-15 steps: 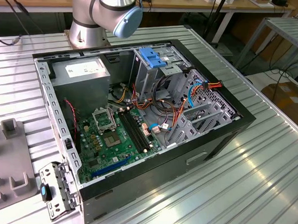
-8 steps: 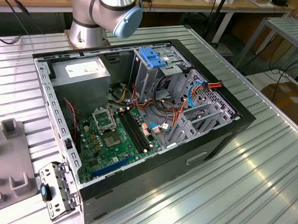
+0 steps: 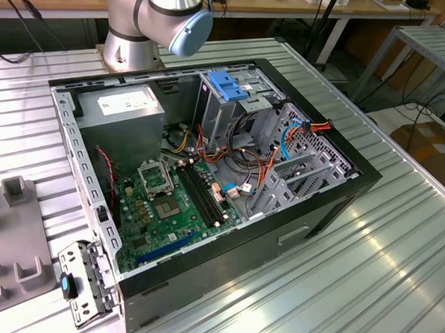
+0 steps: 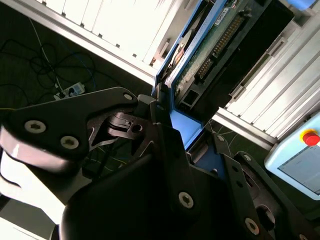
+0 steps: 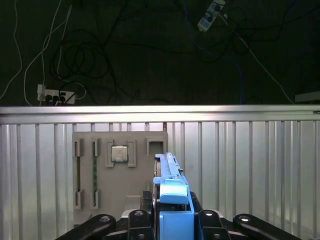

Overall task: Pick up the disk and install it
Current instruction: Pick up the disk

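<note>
Status: the pick looks done, the install is not.

- Gripper (image 5: 174, 216): jaws closed on the disk (image 5: 170, 175). In the first wrist view the disk is edge-on, with its blue rail and end tab standing up between the two black fingers (image 5: 136, 218).
- In the second wrist view the same disk (image 4: 212, 42) runs away from the gripper (image 4: 165, 125), showing the green board face, the connector row and the blue rail. The grip is at one end, and the rest of the slab hangs free with nothing touching it.
- Disk location: in the gripper, off any surface, and outside the computer case (image 3: 201, 285). Beyond it in the first wrist view are the slatted table (image 5: 250, 165) and a grey fixture plate (image 5: 135, 185) carrying a processor chip (image 5: 119, 153) and a memory stick (image 5: 94, 172). The disk touches neither the table nor the plate.
- Exterior view: the case lies open on its side mid-table, with the arm (image 3: 163, 14) at 12 o'clock. Inside the case, the grey drive cage (image 3: 218, 114) with its light-blue latch (image 3: 228, 86) is at about 1 o'clock. The motherboard (image 3: 168, 208) is at about 7 o'clock and the power supply (image 3: 125, 105) at about 10 o'clock.
- Cannot tell from here which bay is meant to take the disk.

Judgement: roughly halfway. Grasp and lift look complete. The carry to the case, lining up the rails and seating the disk are all left.
</note>
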Available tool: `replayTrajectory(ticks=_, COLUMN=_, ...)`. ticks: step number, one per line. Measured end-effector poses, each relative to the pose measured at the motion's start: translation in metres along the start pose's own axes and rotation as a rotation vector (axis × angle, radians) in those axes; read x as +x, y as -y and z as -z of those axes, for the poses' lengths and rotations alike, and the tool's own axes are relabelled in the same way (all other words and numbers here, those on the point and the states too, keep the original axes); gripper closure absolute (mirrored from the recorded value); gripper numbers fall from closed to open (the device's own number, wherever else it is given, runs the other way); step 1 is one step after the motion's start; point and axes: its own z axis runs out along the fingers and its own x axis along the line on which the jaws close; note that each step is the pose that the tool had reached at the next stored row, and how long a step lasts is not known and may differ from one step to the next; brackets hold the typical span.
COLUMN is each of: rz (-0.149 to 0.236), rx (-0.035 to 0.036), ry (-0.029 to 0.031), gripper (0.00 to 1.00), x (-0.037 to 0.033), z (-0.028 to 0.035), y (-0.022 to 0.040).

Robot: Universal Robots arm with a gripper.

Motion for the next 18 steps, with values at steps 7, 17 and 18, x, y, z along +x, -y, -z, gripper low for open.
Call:
replayTrajectory(ticks=7, rz=0.000, rx=0.0001, ry=0.0001, gripper=0.63, x=-0.0001, z=0.0037, y=0.0000)
replayTrajectory(ticks=17, rz=0.000, rx=0.0000, ry=0.0000, gripper=0.63, x=-0.0006, z=0.0155, y=0.0001)
replayTrajectory(ticks=18, rz=0.000, rx=0.0000, ry=0.0000, gripper=0.63, x=-0.0006, z=0.0168, y=0.0001)
